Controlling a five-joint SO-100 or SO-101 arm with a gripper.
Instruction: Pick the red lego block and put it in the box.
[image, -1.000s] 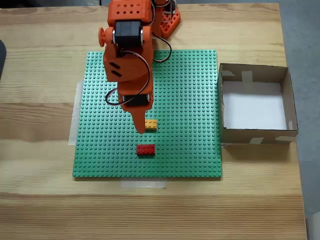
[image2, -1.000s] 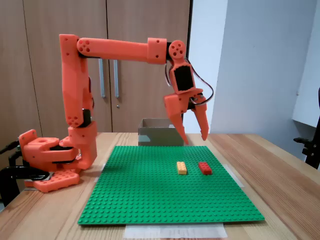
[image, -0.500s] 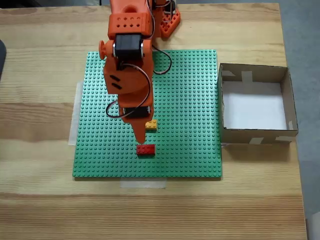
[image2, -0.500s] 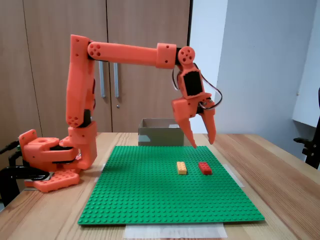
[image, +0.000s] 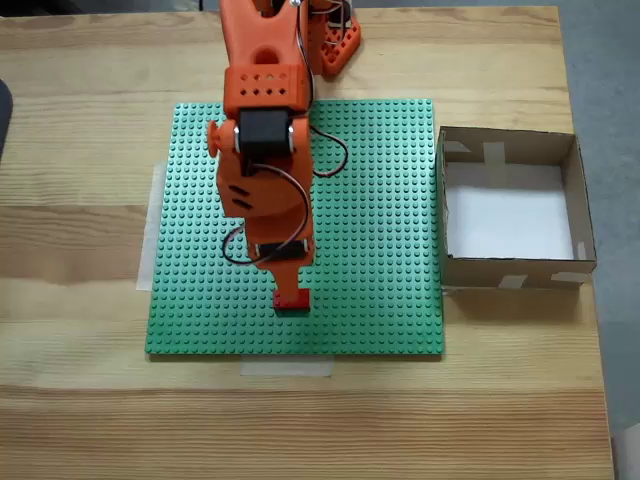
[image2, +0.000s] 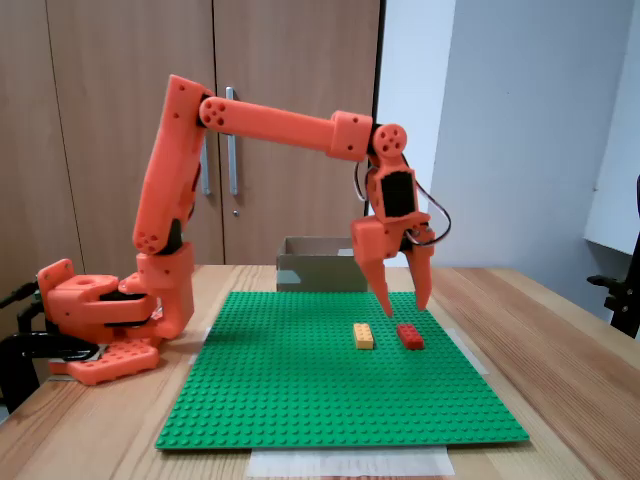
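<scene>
In the fixed view from above, the claw (image: 291, 287) sits directly over the red lego block (image: 293, 299), whose upper middle is covered by the orange fingers, so only its ends and lower edge show. The block lies on the green studded baseplate (image: 380, 200), near that plate's lower edge, with its long axis running left to right in this view. The claw's spread cannot be read from this angle. The box (image: 509, 268) stands on the wooden counter (image: 80, 420) just beside the baseplate's right edge, well apart from the block, its white floor bare. Nothing lies between block and box along the plate.

In the fixed view from the side, the claw (image2: 404, 298) hangs point-down with its 2 fingers parted to a moderate gap and nothing between them. The tips are just above the red lego block (image2: 409, 336), not touching it, one finger falling to the left of the block and one over its far end. Here the block's long axis runs away from the camera. An orange-yellow brick (image2: 363, 335) lies just beside the block on the left, parallel to it and apart from it; the left finger would come down into the narrow lane between the 2 bricks, so that neighbour looks like the one thing likely to be nudged. The box (image2: 318, 266) stands behind the plate.
</scene>
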